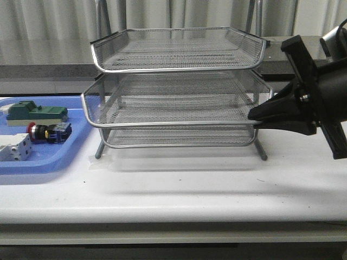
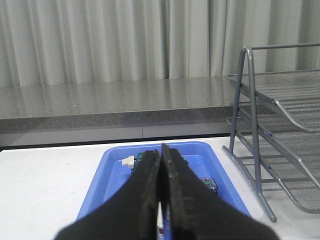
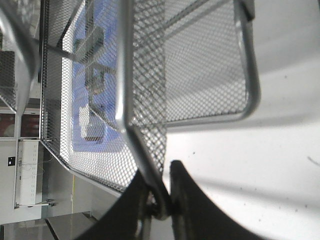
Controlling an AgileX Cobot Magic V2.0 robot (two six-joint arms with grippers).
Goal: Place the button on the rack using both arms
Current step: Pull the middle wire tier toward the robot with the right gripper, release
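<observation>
The button [image 1: 49, 131], with its red head and blue rear block, lies in the blue tray [image 1: 76, 142] at the left. In the left wrist view only its rear end [image 2: 209, 184] shows beside my fingers. The silver three-tier rack [image 1: 179, 69] stands mid-table. My right gripper [image 1: 255, 116] is shut on the right rim of the rack's middle tier; the right wrist view shows the jaws [image 3: 159, 171] clamped on that rim [image 3: 125, 75]. My left gripper [image 2: 161, 150] is shut and empty, held up short of the blue tray [image 2: 110, 175]. The left arm is outside the front view.
A green block [image 1: 38, 112] and a white-grey terminal block [image 1: 13, 147] share the blue tray with the button. The rack's leg [image 2: 250, 110] stands just right of the tray. A grey ledge and curtains lie behind the table.
</observation>
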